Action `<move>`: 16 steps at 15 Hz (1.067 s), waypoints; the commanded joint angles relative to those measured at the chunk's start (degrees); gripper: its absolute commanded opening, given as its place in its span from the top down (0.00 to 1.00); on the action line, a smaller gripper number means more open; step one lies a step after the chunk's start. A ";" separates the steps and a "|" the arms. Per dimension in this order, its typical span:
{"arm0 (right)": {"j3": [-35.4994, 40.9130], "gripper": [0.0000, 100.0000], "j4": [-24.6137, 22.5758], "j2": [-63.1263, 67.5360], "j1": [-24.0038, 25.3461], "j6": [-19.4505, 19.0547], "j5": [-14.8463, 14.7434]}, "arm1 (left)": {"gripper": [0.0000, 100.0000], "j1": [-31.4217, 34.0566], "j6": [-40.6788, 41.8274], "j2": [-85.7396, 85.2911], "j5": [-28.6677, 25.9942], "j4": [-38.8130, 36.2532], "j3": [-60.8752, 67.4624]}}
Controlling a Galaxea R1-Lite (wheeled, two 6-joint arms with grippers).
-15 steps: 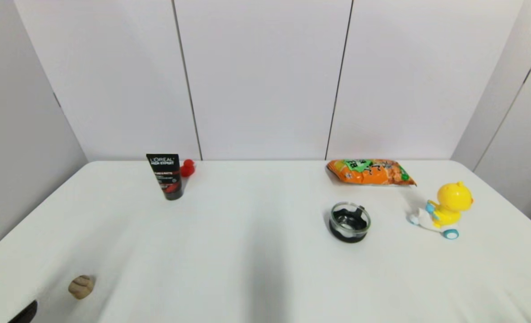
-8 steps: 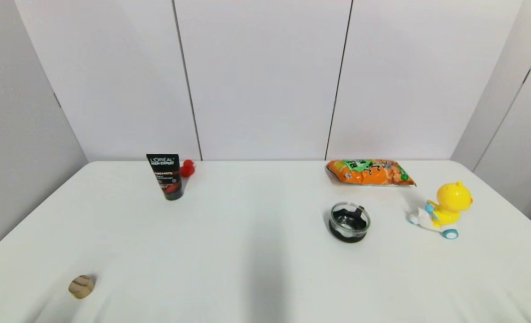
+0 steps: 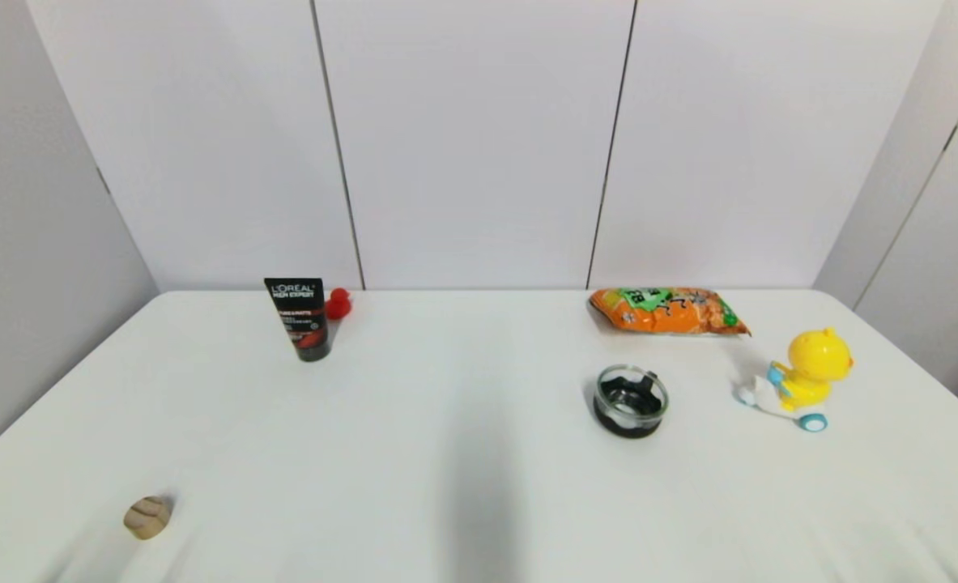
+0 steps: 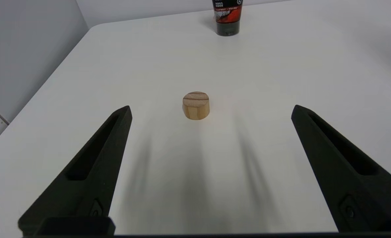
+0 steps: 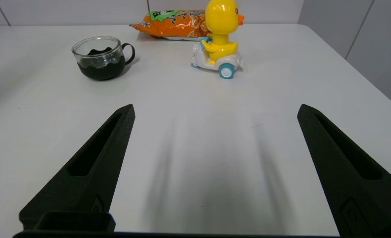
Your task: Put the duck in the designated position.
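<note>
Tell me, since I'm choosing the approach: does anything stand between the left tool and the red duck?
Yes. The black tube stands upright just in front of the red duck, partly hiding it. The wooden block lies nearer, ahead of the open left tool.

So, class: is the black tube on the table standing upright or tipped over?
Upright. The black tube stands on its cap end on the table, label readable, with the red duck just behind it.

"L'OREAL MEN EXPERT" on black tube [image 3: 299, 318], snack bag [image 3: 666, 311] print unreadable
</note>
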 commanded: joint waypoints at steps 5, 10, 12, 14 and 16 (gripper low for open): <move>0.00 0.00 -0.02 0.07 0.01 -0.01 0.01 | 0.00 0.01 -0.18 -0.62 0.18 0.04 0.05; 0.00 0.00 -0.02 0.07 0.01 -0.01 0.01 | 0.00 0.01 -0.18 -0.62 0.18 0.04 0.05; 0.00 0.00 -0.02 0.07 0.01 -0.01 0.01 | 0.00 0.01 -0.18 -0.62 0.18 0.04 0.05; 0.00 0.00 -0.02 0.07 0.01 -0.01 0.01 | 0.00 0.01 -0.18 -0.62 0.18 0.04 0.05; 0.00 0.00 -0.02 0.07 0.01 -0.01 0.01 | 0.00 0.01 -0.18 -0.62 0.18 0.04 0.05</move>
